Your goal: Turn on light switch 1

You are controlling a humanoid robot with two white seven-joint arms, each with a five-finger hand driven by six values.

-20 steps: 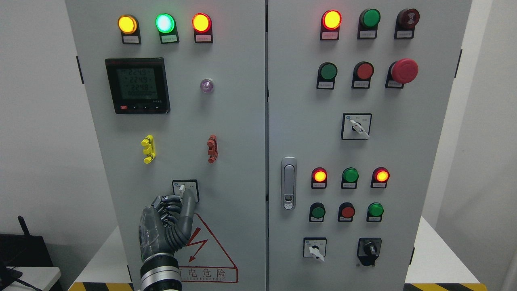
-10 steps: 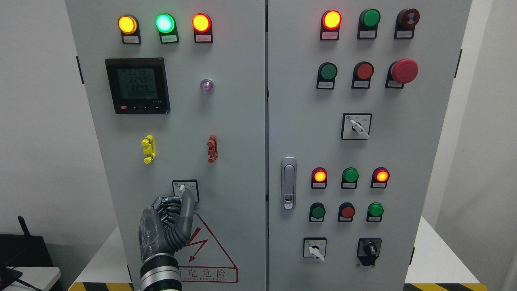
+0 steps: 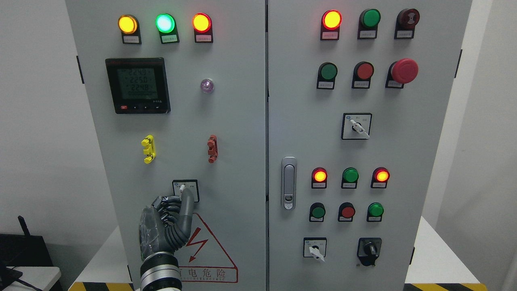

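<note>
On the left door, low down, the left hand point(image 3: 166, 226) has three fingers curled and one finger stretched up onto the white lever of the rotary switch point(image 3: 185, 190), gripping nothing. Over the last second almost nothing has changed: the hand has barely shifted, the lever still leans up-left, and only a meter point(image 3: 137, 85) digit flickers. So the turn seems not yet made, and the finger likely needs a sideways push. The right hand is out of view.

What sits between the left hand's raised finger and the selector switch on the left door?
Nothing: in the head view the left hand has a fingertip on the switch.
</note>
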